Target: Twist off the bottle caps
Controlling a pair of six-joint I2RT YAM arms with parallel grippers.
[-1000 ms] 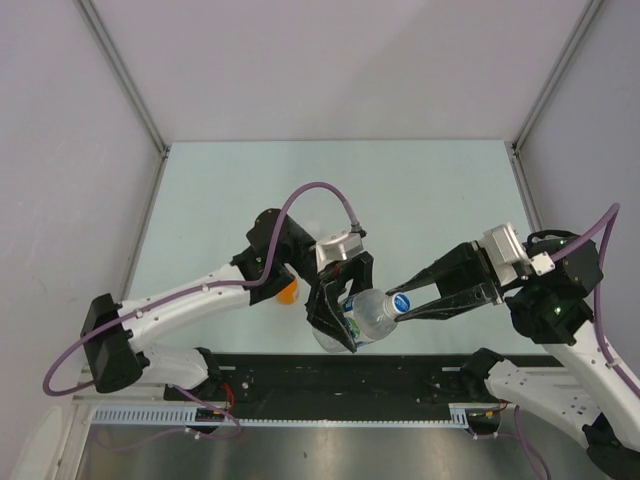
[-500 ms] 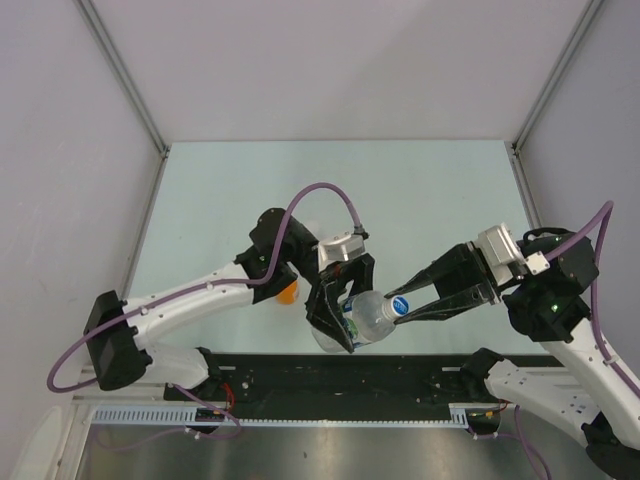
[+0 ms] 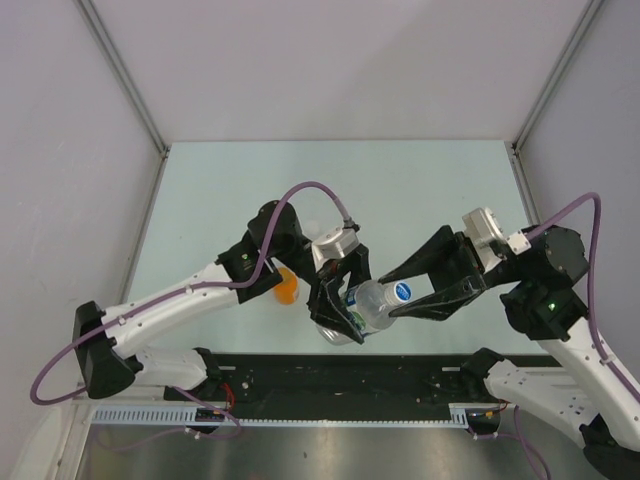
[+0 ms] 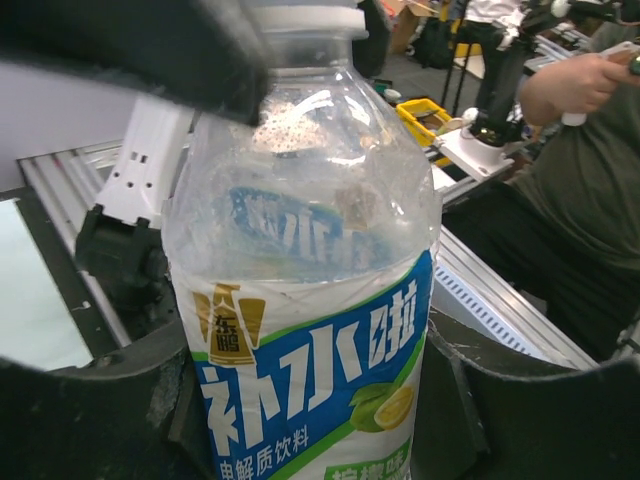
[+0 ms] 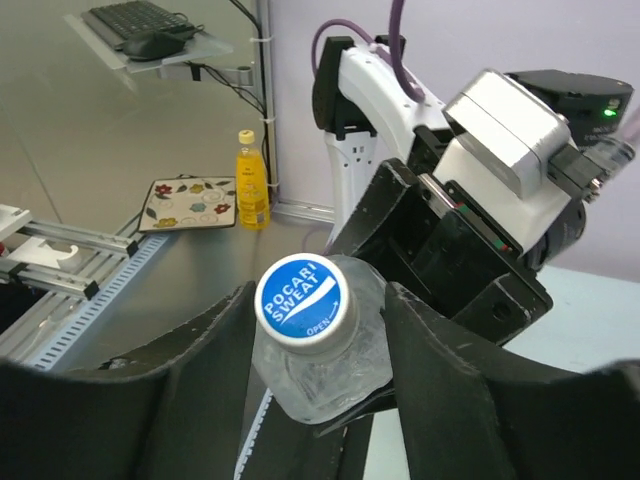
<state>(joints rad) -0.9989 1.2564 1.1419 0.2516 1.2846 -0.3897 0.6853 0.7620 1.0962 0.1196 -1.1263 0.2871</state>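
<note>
My left gripper is shut on the body of a clear bottle with a blue-white label, held off the table with its neck pointing right. In the left wrist view the label fills the space between the dark fingers. The blue-topped cap sits on the neck. My right gripper straddles it, open, with a gap between cap and right finger. From above, the cap lies between the right fingertips. The orange bottle stands behind the left arm, half hidden.
A black mat strip and a metal rail run along the near edge below the bottle. Grey walls close in the pale green table on three sides.
My right gripper's jaws have spread apart from the cap they were pinching. Both grippers and the bottle have shifted slightly, and the right arm has swung to a steeper angle.
</note>
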